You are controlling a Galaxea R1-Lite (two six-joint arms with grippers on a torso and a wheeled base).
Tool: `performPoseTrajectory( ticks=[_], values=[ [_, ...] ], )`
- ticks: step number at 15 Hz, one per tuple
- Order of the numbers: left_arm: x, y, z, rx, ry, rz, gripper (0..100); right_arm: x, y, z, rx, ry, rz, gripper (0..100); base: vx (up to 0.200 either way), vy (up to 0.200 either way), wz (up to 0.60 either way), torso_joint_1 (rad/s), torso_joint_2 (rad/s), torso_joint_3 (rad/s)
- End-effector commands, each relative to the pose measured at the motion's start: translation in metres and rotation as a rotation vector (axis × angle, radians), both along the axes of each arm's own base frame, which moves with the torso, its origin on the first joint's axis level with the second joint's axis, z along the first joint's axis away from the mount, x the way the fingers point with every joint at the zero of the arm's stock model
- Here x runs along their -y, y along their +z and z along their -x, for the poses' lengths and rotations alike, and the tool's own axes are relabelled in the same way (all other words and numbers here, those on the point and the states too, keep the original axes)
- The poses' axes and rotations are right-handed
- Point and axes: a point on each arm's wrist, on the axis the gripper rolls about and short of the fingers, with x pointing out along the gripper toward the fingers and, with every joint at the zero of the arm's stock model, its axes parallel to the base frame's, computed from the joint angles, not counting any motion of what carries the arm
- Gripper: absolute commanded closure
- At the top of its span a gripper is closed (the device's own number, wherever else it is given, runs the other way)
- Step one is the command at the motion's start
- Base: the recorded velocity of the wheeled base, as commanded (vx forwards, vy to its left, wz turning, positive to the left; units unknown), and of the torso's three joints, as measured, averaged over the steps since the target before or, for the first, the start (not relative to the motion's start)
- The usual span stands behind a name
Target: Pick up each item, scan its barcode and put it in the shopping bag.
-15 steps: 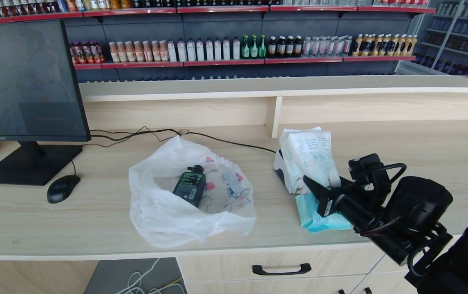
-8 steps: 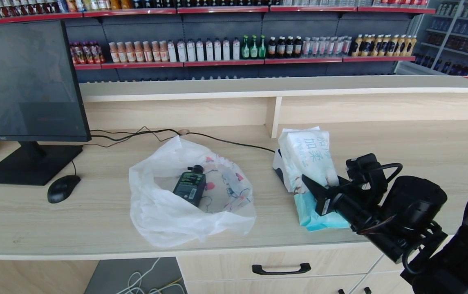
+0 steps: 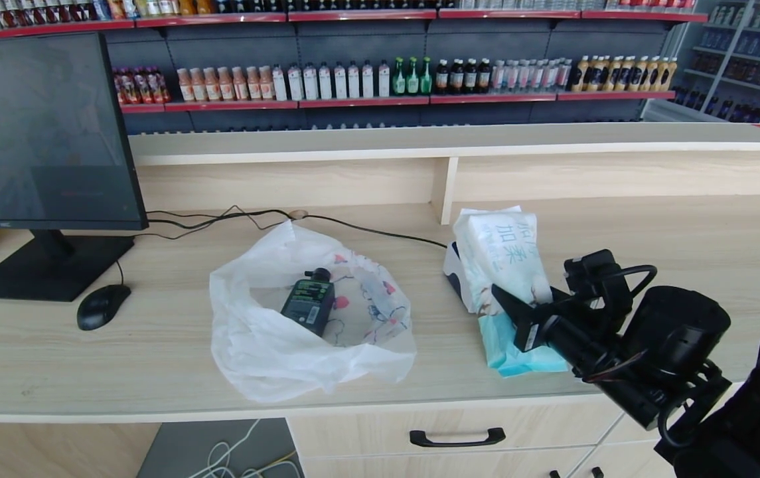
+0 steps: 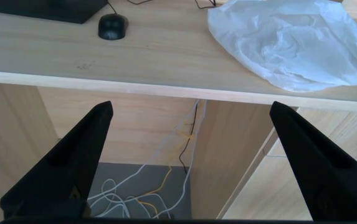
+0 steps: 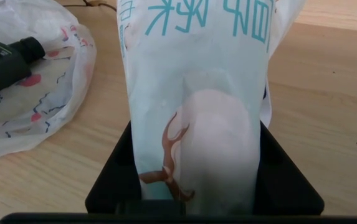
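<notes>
A white and teal tissue pack (image 3: 502,259) is held up over the wooden counter (image 3: 87,358) at the right, its middle between the fingers of my right gripper (image 3: 519,312). In the right wrist view the pack (image 5: 197,93) fills the gap of the gripper (image 5: 197,186), with black fingers (image 5: 113,180) pressed to both sides. The white shopping bag (image 3: 267,345) lies open at mid counter with a dark bottle (image 3: 308,304) inside; both also appear as bag (image 5: 35,106) and bottle (image 5: 4,59). My left gripper (image 4: 187,155) hangs open below the counter edge, facing the space under the counter.
A monitor (image 3: 41,133) and a black mouse (image 3: 102,305) stand at the left. A black cable (image 3: 366,231) runs behind the bag. A white and black object (image 3: 451,269) sits behind the tissue pack. A raised shelf (image 3: 446,143) bounds the counter's far side.
My right arm nudged slightly left with the tissue pack, then came back to nearly where it was. The bag and bottle stayed put.
</notes>
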Motion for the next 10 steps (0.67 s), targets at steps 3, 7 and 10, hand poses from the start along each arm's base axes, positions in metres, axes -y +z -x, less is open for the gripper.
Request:
performPoseTrajectory(
  ticks=[3,7,10],
  values=[
    [0.0,0.0,0.0,0.001,0.0,0.0,0,0.004,0.019,0.009,0.061,0.0,-0.026,100,0.0,0.0,0.0,0.0,0.0,0.0],
    [0.0,0.0,0.0,0.001,0.0,0.0,0,0.008,0.04,0.017,0.131,0.0,-0.052,100,0.0,0.0,0.0,0.0,0.0,0.0],
    [0.0,0.0,0.0,0.0,0.001,0.002,0,0.011,0.054,0.024,0.185,0.005,-0.057,100,0.0,0.0,0.0,0.0,0.0,0.0]
  ],
)
